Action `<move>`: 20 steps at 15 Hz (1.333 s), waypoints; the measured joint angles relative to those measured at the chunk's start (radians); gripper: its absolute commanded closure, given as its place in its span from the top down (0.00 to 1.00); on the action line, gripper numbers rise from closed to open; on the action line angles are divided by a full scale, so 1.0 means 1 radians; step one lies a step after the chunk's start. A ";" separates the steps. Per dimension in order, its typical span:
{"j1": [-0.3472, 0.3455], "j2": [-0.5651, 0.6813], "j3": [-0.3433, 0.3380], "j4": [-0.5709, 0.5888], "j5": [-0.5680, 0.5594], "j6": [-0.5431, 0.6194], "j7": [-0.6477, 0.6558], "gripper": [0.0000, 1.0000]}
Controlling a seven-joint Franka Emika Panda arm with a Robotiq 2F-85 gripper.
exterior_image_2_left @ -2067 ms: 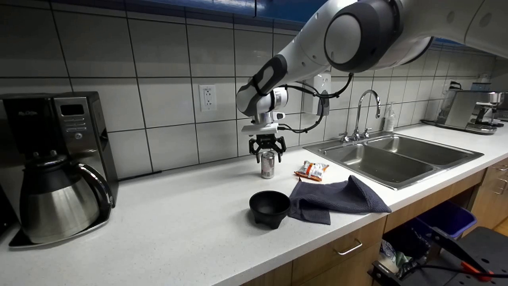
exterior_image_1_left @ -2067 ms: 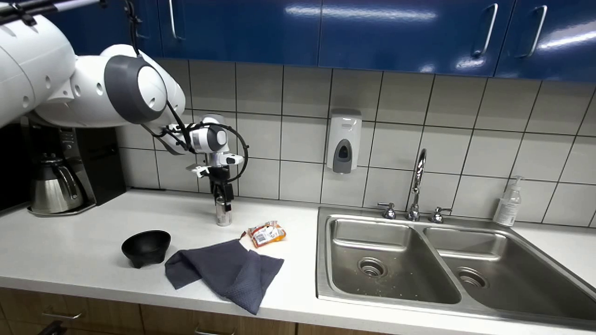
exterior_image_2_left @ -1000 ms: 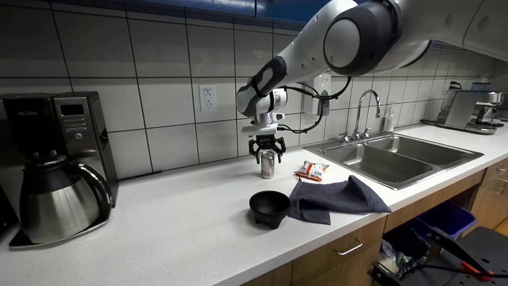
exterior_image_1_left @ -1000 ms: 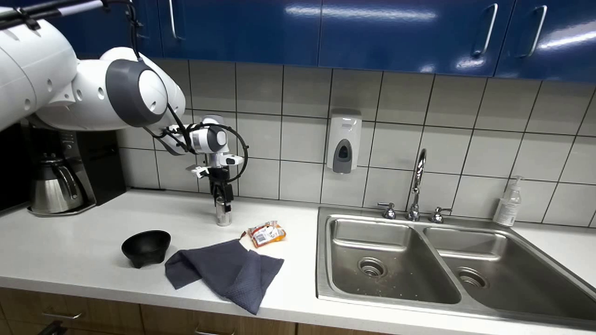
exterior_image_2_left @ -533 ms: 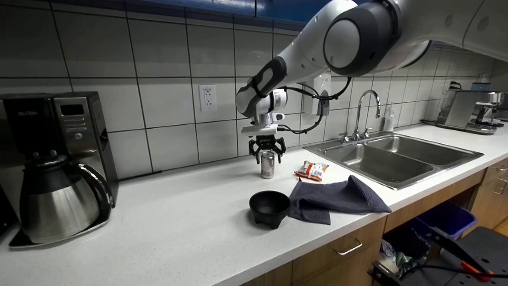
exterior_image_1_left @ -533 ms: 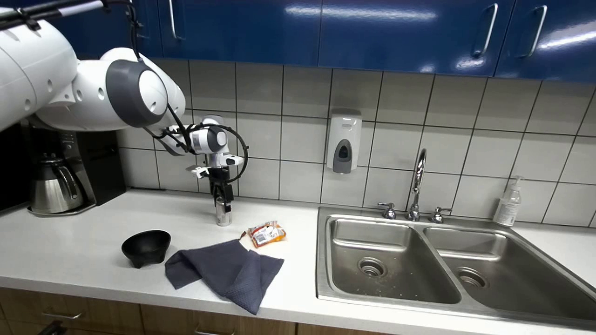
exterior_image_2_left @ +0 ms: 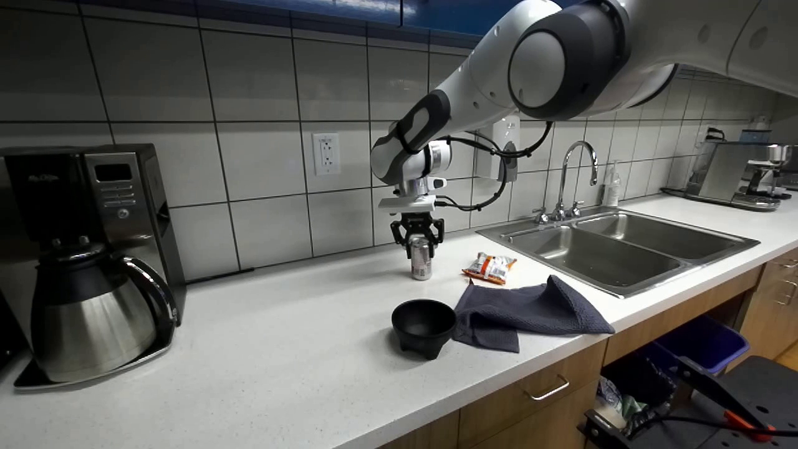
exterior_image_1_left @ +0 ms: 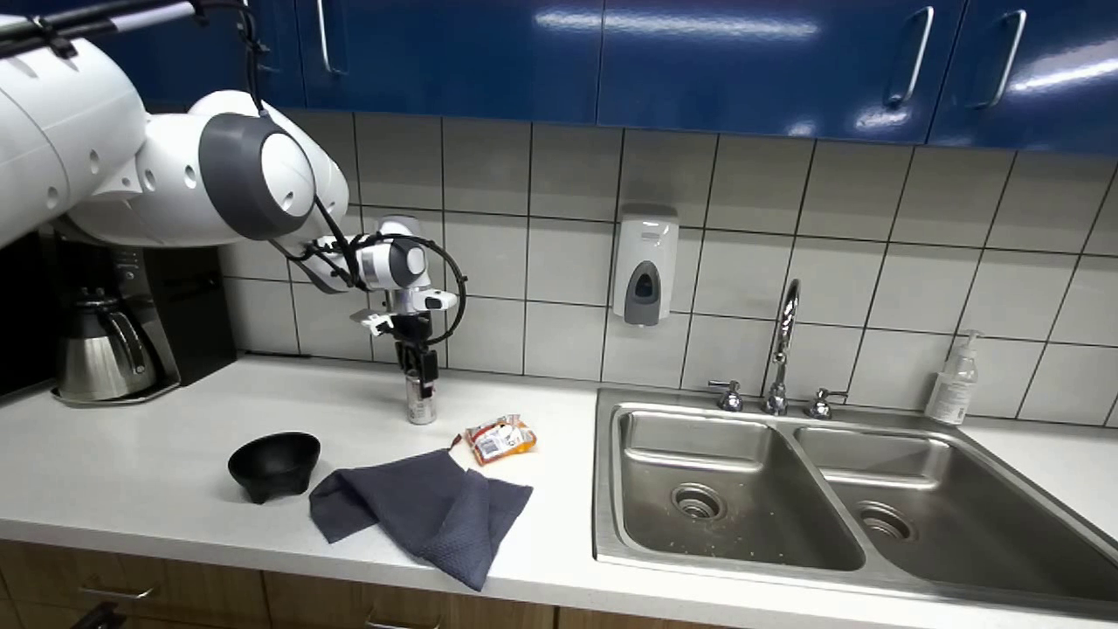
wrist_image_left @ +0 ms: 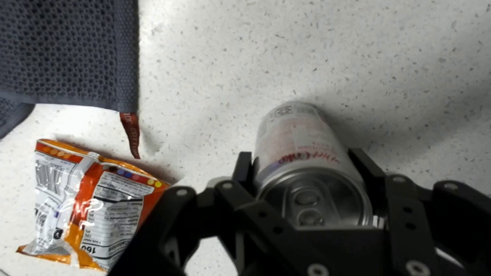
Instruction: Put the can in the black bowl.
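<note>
Upright on the white counter stands a silver can (exterior_image_2_left: 421,268) with red lettering. My gripper (exterior_image_2_left: 421,254) points straight down over it and is shut on its upper part, one finger at each side. From above, in the wrist view, the can's lid and pull tab show, and the dark fingers (wrist_image_left: 364,166) press against its flanks; the far end of the can (wrist_image_left: 299,134) still rests on the counter. The black bowl (exterior_image_1_left: 273,476) sits nearer the counter's front edge, apart from the can. Its inside looks empty in an exterior view.
A dark grey cloth (exterior_image_2_left: 530,312) lies right beside the bowl. Close to the can is an orange snack packet (wrist_image_left: 103,203). A double sink (exterior_image_1_left: 742,489), a coffee maker with a steel carafe (exterior_image_2_left: 93,312) and the tiled wall (exterior_image_2_left: 262,156) flank the area.
The fingers stood apart around the can half a second ago and have since come together on it. The can has shifted very slightly; the bowl has not moved.
</note>
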 measured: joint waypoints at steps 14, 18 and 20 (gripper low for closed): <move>0.001 -0.224 0.000 -0.275 0.028 0.224 0.007 0.39; 0.028 -0.348 -0.001 -0.448 0.024 0.296 0.007 0.39; 0.047 -0.411 -0.005 -0.538 0.017 0.331 0.007 0.39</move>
